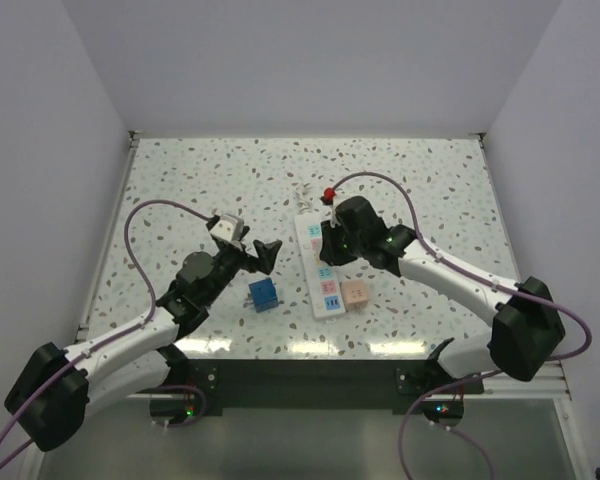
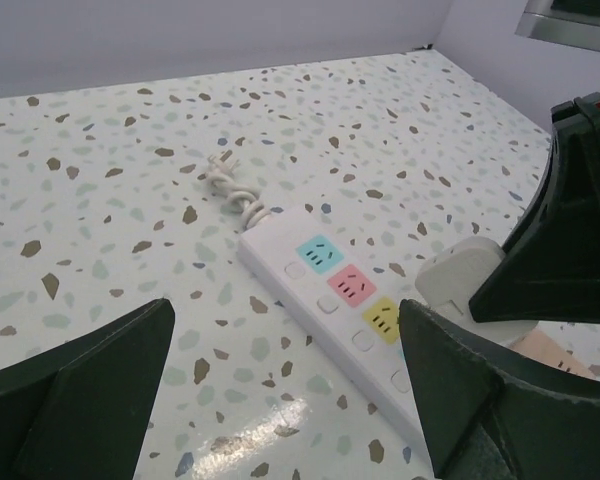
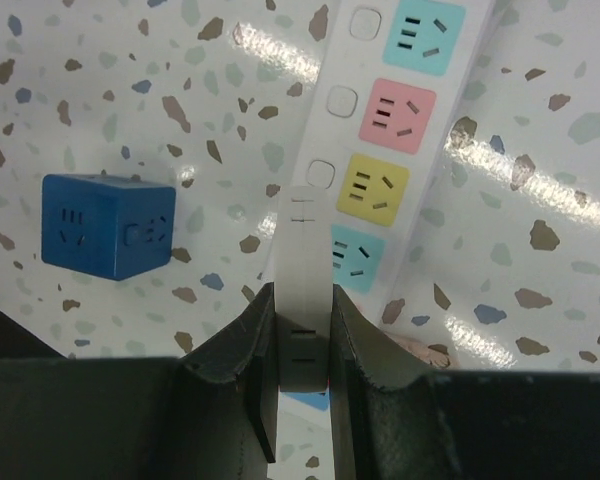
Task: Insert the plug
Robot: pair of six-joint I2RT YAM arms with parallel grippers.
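Right wrist: plug (image 3: 305,240) between fingers (image 3: 232,352) of right gripper (image 3: 302,302)

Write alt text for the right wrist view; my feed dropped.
The right gripper clamps a white plug, poised over a white power strip with cyan, pink, yellow and cyan sockets. A blue cube adapter sits to the left on the speckled table.

The top external camera sits high behind the arm bases, looking down and forward, far enough to take in the whole worktop (image 1: 180,180). The left wrist camera rides low and close, facing across the power strip (image 2: 330,300) toward the back wall. The right wrist camera looks almost straight down, close. All three share that strip; top and right wrist also share the blue cube (image 3: 105,225).
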